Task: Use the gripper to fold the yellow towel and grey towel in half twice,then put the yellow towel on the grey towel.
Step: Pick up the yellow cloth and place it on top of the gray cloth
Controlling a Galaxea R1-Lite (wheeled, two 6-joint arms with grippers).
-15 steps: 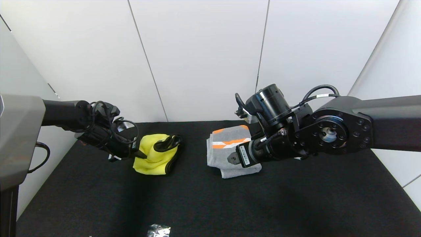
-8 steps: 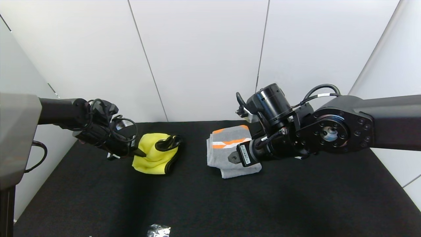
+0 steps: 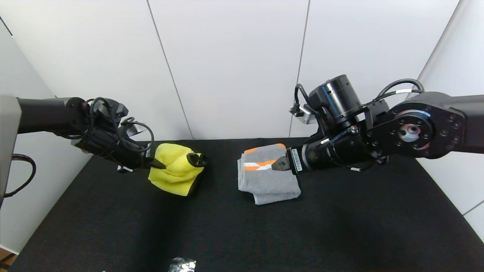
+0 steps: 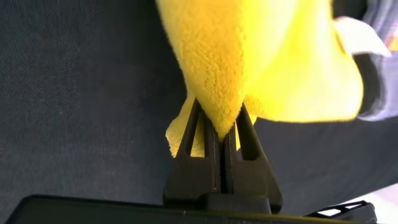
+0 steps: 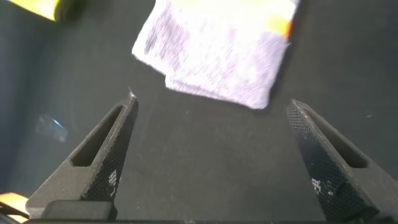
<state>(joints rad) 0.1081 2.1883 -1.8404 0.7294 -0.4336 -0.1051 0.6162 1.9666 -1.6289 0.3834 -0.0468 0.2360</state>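
The yellow towel (image 3: pixel 174 169) is bunched and partly lifted off the black table at the left. My left gripper (image 3: pixel 160 165) is shut on its near-left edge; the left wrist view shows the yellow towel (image 4: pixel 249 56) pinched between the closed fingers (image 4: pixel 205 146) of the left gripper (image 4: pixel 221 127). The grey towel (image 3: pixel 266 177) lies folded on the table at centre right, its orange and white band at the far end. My right gripper (image 3: pixel 280 164) hovers over that towel's right side, open and empty. In the right wrist view the grey towel (image 5: pixel 217 53) lies beyond the wide-apart fingers of the right gripper (image 5: pixel 211 112).
The black table (image 3: pixel 242 234) spreads toward the front. A small crinkled shiny scrap (image 3: pixel 182 264) lies at the front edge. White wall panels (image 3: pixel 227 68) close off the back and both sides.
My left gripper has risen and pulled the yellow towel up and slightly left, bunching it. My right arm has lifted and drawn back a little to the right.
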